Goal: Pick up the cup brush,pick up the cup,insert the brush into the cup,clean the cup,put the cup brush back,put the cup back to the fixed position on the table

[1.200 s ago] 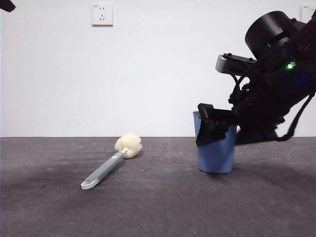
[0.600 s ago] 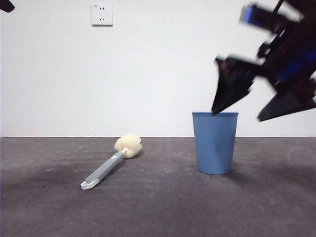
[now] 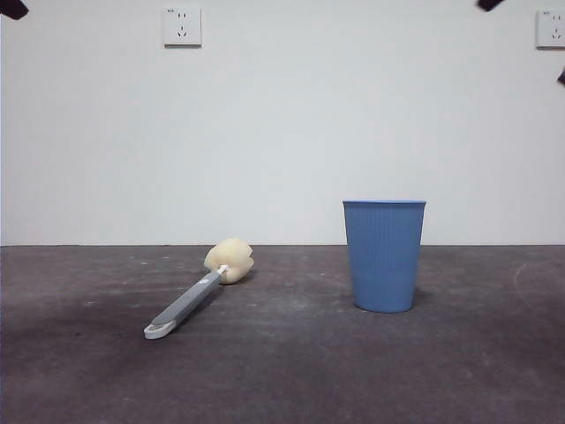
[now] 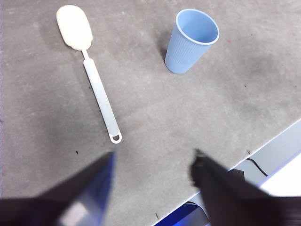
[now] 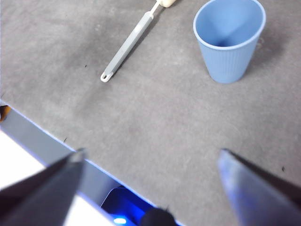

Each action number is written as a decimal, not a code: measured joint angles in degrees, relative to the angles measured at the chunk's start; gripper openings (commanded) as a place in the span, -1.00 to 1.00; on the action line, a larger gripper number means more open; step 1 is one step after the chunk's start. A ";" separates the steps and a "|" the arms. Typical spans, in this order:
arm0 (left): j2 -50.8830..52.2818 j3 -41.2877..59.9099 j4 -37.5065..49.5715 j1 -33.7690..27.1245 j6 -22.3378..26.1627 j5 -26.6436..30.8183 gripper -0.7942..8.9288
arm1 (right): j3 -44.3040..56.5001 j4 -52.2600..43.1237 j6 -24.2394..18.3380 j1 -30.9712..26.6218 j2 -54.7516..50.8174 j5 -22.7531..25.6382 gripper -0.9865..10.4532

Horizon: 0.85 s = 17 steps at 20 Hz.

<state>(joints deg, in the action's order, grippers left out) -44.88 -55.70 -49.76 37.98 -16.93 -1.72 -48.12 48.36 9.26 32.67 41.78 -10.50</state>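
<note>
From my station, the left gripper [image 4: 153,162] hangs high above the table [image 3: 282,371] with jaws spread apart, holding nothing. The right gripper [image 5: 150,157] is likewise raised, jaws wide, empty; in the front view both arms show only as black tips at the top corners. The brush [image 3: 196,292] lies flat, looped end nearest me, its long axis running back to the sponge head. The cup [image 3: 384,254] stands upright well apart from the brush, mouth up.

One cup brush [image 3: 196,293], one cup [image 3: 384,254], two wall sockets [image 3: 182,26].
</note>
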 measured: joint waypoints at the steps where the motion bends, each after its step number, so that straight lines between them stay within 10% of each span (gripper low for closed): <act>1: 0.00 0.00 -0.09 0.00 0.00 0.00 -0.85 | 0.00 0.87 -0.02 0.00 -0.28 0.00 -0.83; 17: -0.04 0.00 -1.64 0.00 1.36 0.02 -0.84 | 0.00 2.86 0.85 0.00 -0.26 0.11 -0.83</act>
<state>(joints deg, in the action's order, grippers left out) -44.93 -55.70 -51.40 37.98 -15.57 -1.69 -48.12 51.22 10.11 32.67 41.52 -10.39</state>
